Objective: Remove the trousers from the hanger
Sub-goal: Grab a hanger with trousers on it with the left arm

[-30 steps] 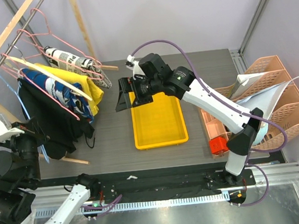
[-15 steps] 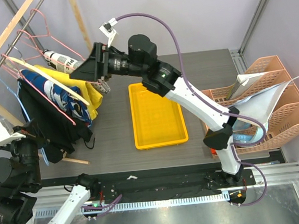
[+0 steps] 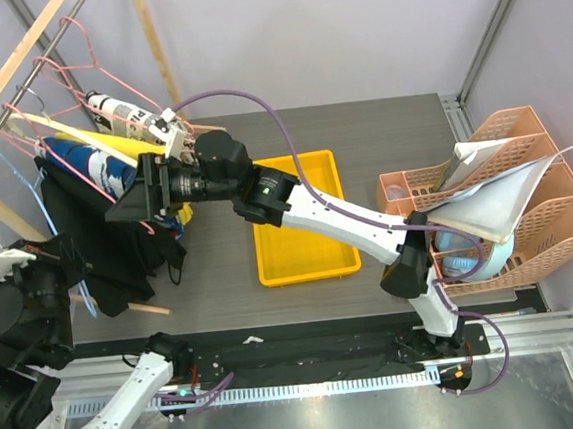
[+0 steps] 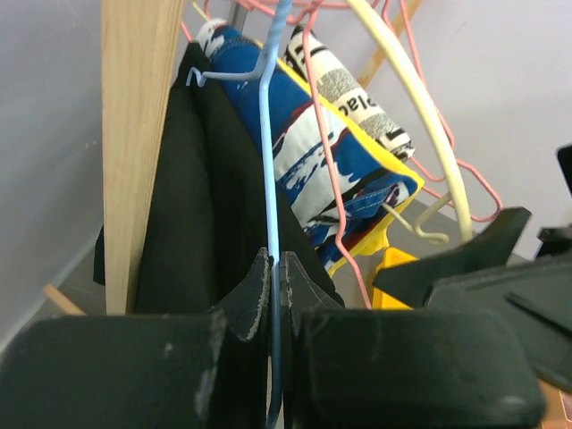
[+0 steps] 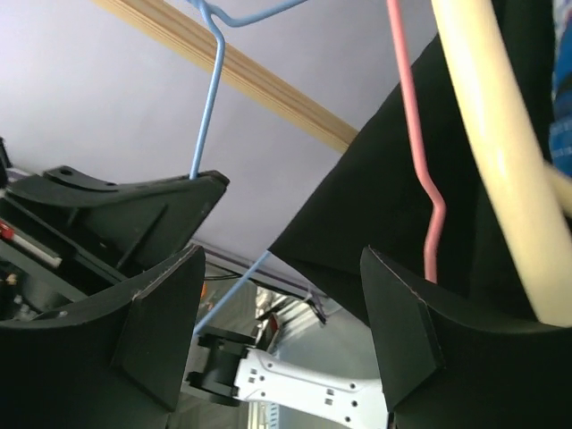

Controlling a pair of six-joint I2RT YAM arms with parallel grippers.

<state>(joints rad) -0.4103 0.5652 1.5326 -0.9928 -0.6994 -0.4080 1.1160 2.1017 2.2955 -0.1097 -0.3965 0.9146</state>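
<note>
The black trousers [image 3: 98, 241] hang on a light-blue wire hanger [image 3: 6, 159] from the metal rod at the left. My left gripper [image 4: 275, 268] is shut on the blue hanger's wire [image 4: 268, 179], with the trousers [image 4: 192, 223] just behind it; in the top view it [image 3: 73, 268] sits at the trousers' near edge. My right gripper [image 3: 125, 206] is open and empty, right at the trousers' upper right side. In the right wrist view its gripper [image 5: 281, 331] frames the trousers' edge [image 5: 402, 206] and the blue wire [image 5: 210, 89].
Pink [image 5: 416, 134] and cream [image 5: 500, 161] hangers carry blue-patterned [image 3: 102, 170], yellow and newsprint garments beside the trousers. The metal rod [image 3: 13, 68] runs diagonally. A yellow tray [image 3: 307, 223] lies mid-table. Peach file racks [image 3: 526, 203] stand at the right.
My right arm swung left from over the yellow tray to the hung clothes, its open gripper now at the black trousers. My left gripper stayed shut on the blue hanger.
</note>
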